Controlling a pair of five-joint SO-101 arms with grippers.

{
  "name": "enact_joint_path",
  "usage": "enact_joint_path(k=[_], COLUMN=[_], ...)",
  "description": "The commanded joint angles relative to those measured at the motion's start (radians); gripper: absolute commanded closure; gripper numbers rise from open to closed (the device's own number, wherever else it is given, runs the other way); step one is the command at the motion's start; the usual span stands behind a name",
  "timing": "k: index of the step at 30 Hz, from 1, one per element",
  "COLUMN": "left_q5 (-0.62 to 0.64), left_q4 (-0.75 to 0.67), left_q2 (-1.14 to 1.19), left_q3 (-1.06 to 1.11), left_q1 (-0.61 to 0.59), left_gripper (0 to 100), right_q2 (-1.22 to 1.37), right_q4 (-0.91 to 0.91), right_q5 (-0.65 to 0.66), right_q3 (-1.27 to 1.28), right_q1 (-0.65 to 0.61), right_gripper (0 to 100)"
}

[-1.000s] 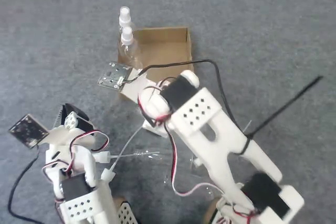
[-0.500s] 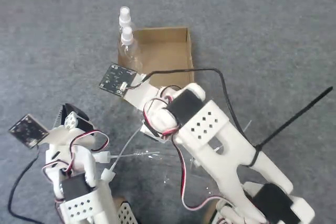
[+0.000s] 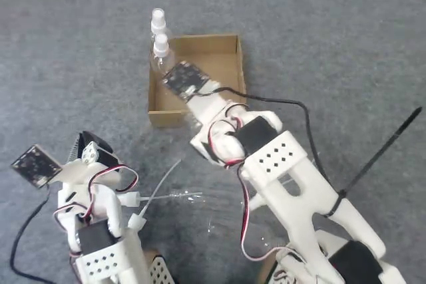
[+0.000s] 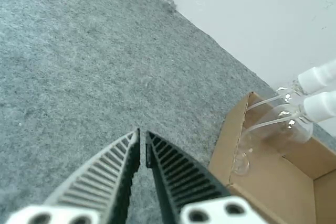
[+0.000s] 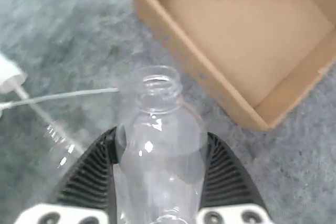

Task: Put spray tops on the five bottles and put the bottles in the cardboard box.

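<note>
My right gripper (image 5: pixel 160 139) is shut on a clear bottle (image 5: pixel 160 124) whose neck is open, with no spray top on it. It hangs just outside the near wall of the cardboard box (image 5: pixel 241 40). In the high view the right arm (image 3: pixel 266 154) reaches over that box (image 3: pixel 229 48). Two bottles with white spray tops (image 3: pixel 160 44) stand at the box's far left corner, also seen in the left wrist view (image 4: pixel 294 119). Low over bare carpet, my left gripper (image 4: pixel 142 137) is shut and holds nothing.
Two loose spray tops with thin tubes (image 3: pixel 136 207) lie on the carpet between the arms. A clear bottle (image 5: pixel 58 140) lies beside one tube (image 5: pixel 68 95). Grey carpet covers the table. A black cable (image 3: pixel 379 154) runs at the right.
The right arm has swung from the box's near left corner toward its middle, and its wrist now hangs over the box. The left arm has kept still.
</note>
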Motion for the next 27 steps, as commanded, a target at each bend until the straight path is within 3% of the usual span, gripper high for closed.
enact_joint_path(k=[1, 13, 27], left_q5=[-0.005, 0.060, 0.060], left_q4=[-0.026, -0.031, -0.028], left_q2=[-0.012, -0.012, -0.012], left_q3=[-0.013, -0.015, -0.061], left_q1=[0.002, 0.003, 0.002], left_gripper=[99, 99, 99], right_q2=[-0.061, -0.062, -0.061], right_q4=[-0.076, -0.243, -0.265], right_q5=[-0.055, -0.172, -0.172], right_q3=[0.006, 0.121, 0.149], right_q1=[0.053, 0.070, 0.071], right_gripper=[99.1, 99.1, 99.1])
